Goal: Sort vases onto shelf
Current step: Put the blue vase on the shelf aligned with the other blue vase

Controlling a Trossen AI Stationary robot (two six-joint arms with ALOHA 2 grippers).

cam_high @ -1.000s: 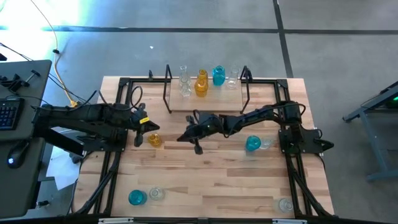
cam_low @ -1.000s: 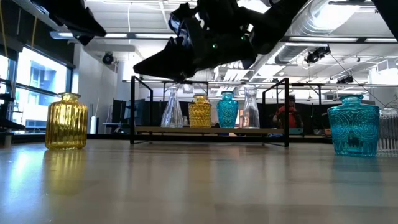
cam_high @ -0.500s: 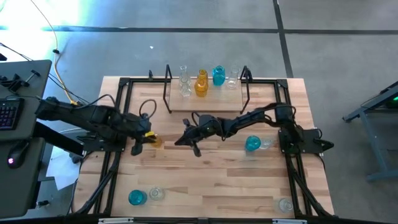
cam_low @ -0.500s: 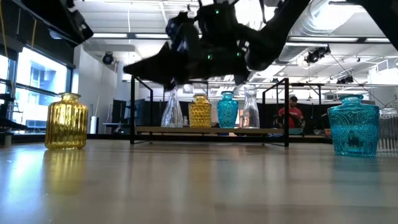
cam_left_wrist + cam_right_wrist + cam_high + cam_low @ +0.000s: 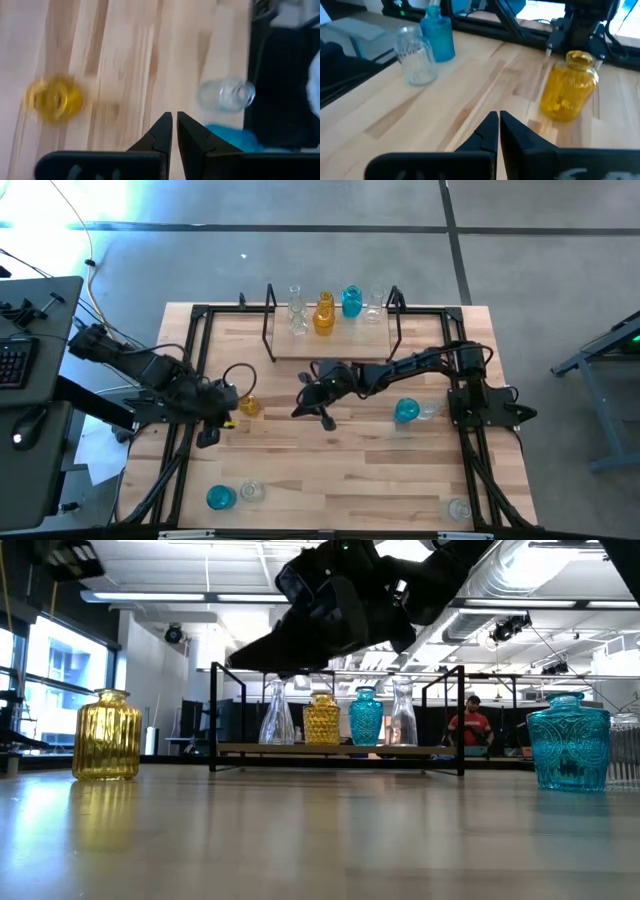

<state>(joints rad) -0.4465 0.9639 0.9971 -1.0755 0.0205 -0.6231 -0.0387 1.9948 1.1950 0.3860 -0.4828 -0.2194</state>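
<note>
Four vases stand in a row on the shelf (image 5: pixel 330 343), beyond both grippers at the far side of the tabletop (image 5: pixel 340 470): a clear vase (image 5: pixel 296 310), an amber vase (image 5: pixel 324 315), a teal vase (image 5: pixel 351 301) and a second clear vase (image 5: pixel 374 305).

Left gripper (image 5: pixel 208 438) sits over the left part of the tabletop, fingers pressed together with only a thin slit between them, nothing held. An amber ribbed vase (image 5: pixel 248 406) stands just beside it, toward the shelf side, apart from the fingers. In the left wrist view this vase (image 5: pixel 54 98) shows blurred from above, off to one side of the fingertips.

Right gripper (image 5: pixel 326 420) hangs above the middle of the tabletop, in front of the shelf, fingers fully together and empty. In the low view it (image 5: pixel 245 658) is well clear of the wood. The amber ribbed vase lies ahead of it, upright.

A teal patterned vase (image 5: pixel 406 411) stands behind the right gripper, under that arm's reach, with a clear vase (image 5: pixel 427 409) just beside it.

Near the front left corner, a teal bottle vase (image 5: pixel 219 498) and a clear jar vase (image 5: pixel 250 492) stand side by side, nearer the left gripper. One more clear vase (image 5: pixel 459 508) stands at the front right corner, well apart from both grippers.
</note>
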